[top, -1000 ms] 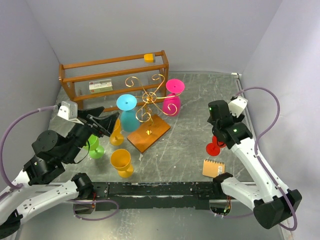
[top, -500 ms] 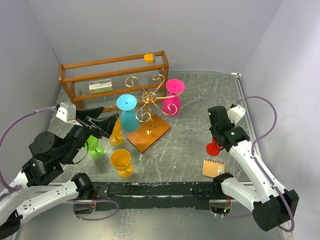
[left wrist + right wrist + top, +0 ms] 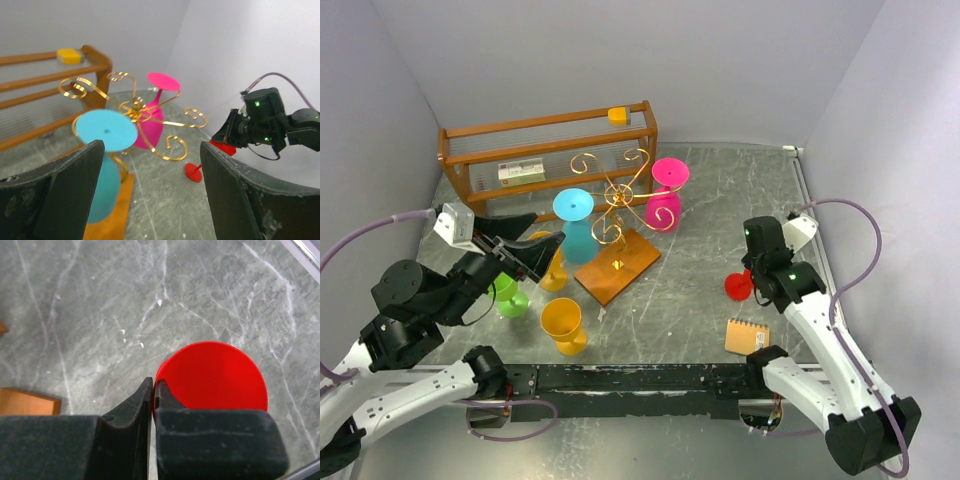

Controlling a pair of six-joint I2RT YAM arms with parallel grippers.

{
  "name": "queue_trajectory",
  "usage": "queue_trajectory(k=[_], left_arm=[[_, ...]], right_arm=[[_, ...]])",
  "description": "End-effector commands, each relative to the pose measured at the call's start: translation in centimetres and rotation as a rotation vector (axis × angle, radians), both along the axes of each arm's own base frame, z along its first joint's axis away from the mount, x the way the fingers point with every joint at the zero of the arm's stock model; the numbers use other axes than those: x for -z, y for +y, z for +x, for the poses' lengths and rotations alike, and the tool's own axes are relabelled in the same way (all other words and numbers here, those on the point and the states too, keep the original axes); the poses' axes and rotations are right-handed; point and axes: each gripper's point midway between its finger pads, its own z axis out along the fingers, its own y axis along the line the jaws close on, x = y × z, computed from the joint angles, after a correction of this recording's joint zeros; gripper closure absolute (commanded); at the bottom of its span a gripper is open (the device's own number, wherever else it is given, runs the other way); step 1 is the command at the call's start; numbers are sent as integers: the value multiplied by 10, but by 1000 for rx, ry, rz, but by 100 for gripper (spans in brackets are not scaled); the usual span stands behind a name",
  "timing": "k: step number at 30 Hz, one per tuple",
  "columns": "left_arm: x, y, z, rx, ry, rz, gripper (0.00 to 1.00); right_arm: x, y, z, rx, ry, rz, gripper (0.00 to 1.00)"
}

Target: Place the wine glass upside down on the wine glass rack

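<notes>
Open wide and holding nothing, the left end effector (image 3: 151, 150) hovers at the left of the surface (image 3: 700, 230), pointed toward the wine glass rack (image 3: 632, 258). Below it stand a green glass (image 3: 508, 295) and two orange glasses (image 3: 563, 322), one just beside the rack's wooden base. Behind them a wooden shelf (image 3: 520, 124) carries a small yellow block (image 3: 617, 115).

At the centre, a cyan glass (image 3: 576, 228) and a pink glass (image 3: 665, 200) sit bowl-down at the rack's gold scroll arms, apparently hanging from them.

To the right, well apart from the rack, we find the red wine glass (image 3: 737, 286). The right end effector (image 3: 152, 390) is pinched nearly flat, its fingers nipping the edge of the glass's red disc. That disc is the bowl rim.

We judge the lift to be the step in hand. Next the glass must be carried left, turned bowl-down and its stem slipped into a free curl. The pink glass stands on the rack's far right side, directly on that path. The thin wire arms leave little room. A spiral notebook (image 3: 747, 336) lies near the right arm, clear of the route.
</notes>
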Motion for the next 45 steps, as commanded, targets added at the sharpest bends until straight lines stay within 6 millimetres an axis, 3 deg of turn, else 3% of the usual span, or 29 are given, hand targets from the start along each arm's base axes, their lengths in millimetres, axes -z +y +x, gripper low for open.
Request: queue_trajectory(k=[1,12,17,20,22,34,39,45], left_arm=[[-43,-15,-19,133,-104,-8,12],[-68,-76,-33,404,-58,-114,6],[-81,-117,-61,696,-4,-229,4],[-91,-132,-76,864,30,-349,6],[-95,-140,-76,914,41,-401,6],[-69,-193,-5,682,472,-614,10],[-76,-208,13,624,503,-710,11],[-67,-226,34,545,537,-797,15]], right_arm=[[-43,0,5,-9,-145,38,100],[-169,7,-14,-110,-511,154,100],[-227,12,-32,-177,-736,237,100],[-256,17,-44,-219,-862,298,100],[-271,22,-52,-252,-924,335,100],[-314,38,-85,-378,-1161,517,100],[-322,46,-87,-417,-1219,586,100],[-333,54,-95,-479,-1259,617,100]])
